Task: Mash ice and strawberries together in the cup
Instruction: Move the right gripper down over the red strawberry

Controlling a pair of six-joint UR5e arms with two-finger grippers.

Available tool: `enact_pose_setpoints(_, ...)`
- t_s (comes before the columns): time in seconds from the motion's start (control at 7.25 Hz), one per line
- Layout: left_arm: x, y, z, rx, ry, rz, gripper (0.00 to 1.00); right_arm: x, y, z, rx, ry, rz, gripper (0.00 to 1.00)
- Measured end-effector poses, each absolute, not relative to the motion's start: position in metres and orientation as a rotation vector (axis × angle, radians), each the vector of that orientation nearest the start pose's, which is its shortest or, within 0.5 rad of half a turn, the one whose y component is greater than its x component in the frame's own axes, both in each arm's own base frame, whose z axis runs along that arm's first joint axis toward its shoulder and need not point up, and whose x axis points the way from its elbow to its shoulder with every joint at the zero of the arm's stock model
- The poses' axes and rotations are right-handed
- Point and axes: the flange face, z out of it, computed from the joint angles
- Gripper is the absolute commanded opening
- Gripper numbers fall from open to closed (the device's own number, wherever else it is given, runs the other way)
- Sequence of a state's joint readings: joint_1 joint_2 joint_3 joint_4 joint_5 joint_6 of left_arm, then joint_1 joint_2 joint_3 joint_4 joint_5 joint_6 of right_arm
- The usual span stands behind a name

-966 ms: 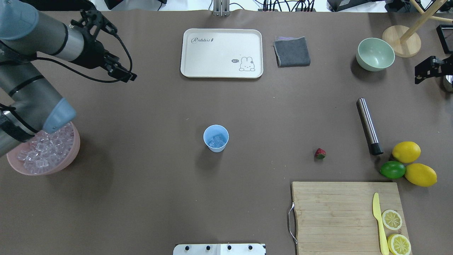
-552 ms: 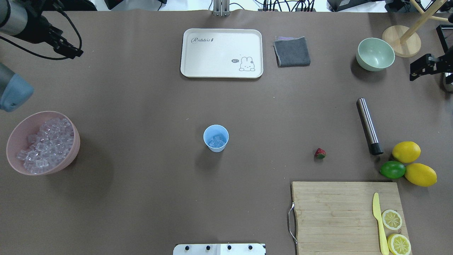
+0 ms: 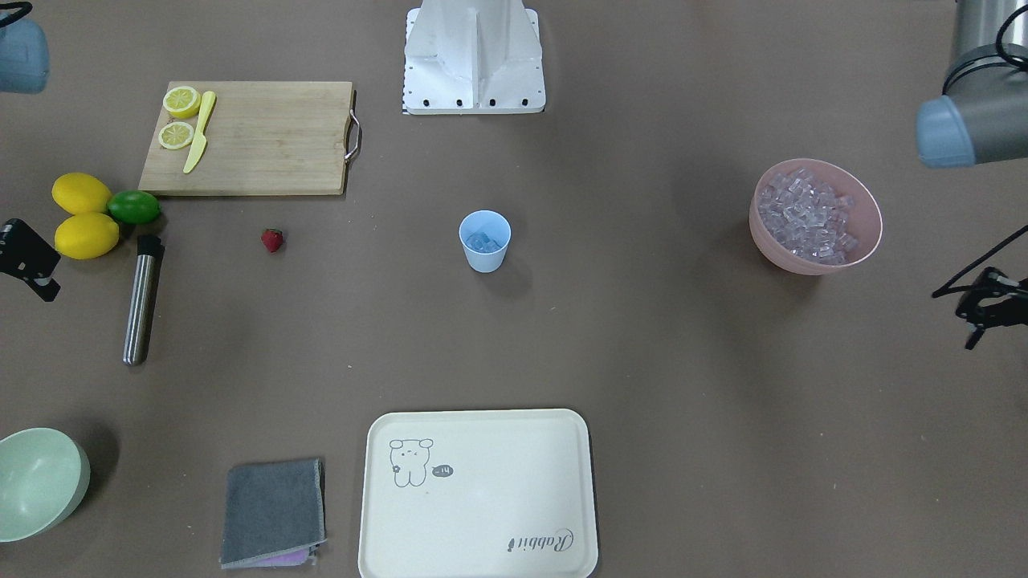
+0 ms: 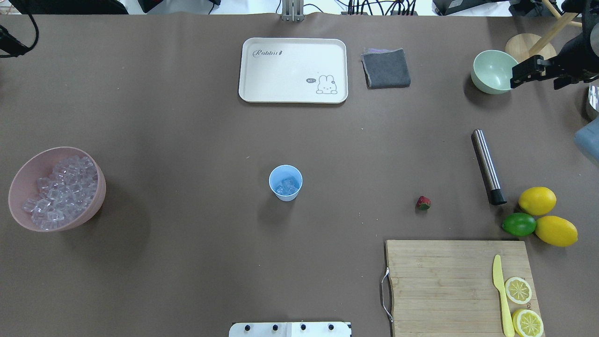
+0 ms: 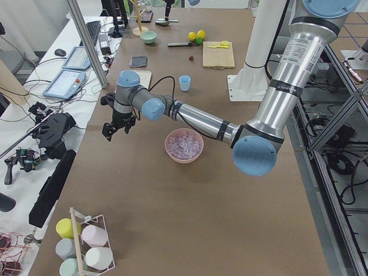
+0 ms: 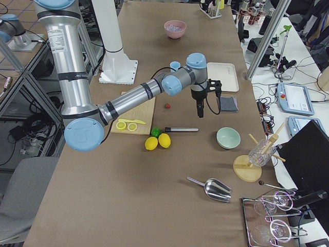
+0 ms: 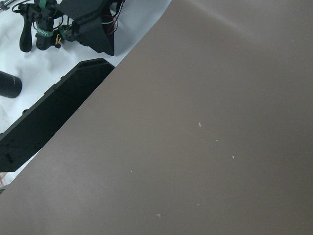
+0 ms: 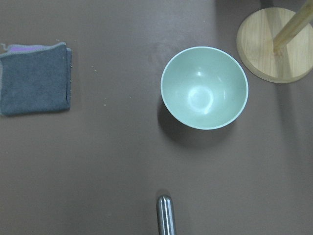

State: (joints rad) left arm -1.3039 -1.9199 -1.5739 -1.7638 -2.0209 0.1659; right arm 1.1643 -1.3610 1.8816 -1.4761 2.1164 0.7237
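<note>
Our cup (image 4: 285, 182) holds ice (image 4: 286, 188) on the counter (image 4: 187, 140); the strawberry (image 4: 423, 202) lies well apart at its 3 o'clock. The right end effector (image 4: 519, 77) and left end effector (image 3: 976, 317) are both open. An off-centre pinch could roll the berry away.

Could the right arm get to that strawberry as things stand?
Probably yes. The strawberry lies on bare table, apart from the board and rod, nothing over it; the right gripper hangs near the green bowl.
</note>
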Motion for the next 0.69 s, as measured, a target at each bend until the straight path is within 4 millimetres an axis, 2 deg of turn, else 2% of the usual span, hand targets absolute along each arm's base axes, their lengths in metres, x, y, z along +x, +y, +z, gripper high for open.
enact_pose_setpoints(0.28,0.025,-0.640,0.479,0.431,0.469,0.476,0.98,-0.169,-0.559,0.368,0.233,-0.797,0.142,1.00)
enact_pose_setpoints(0.41,0.011,-0.637,0.490,0.388,0.469,0.450,0.98,-0.188,-0.562,0.357,0.232,-0.807,0.132,1.00)
enact_pose_setpoints(0.69,-0.001,-0.634,0.499,0.351,0.472,0.421,0.98,-0.234,-0.552,0.340,0.215,-0.823,0.110,1.00)
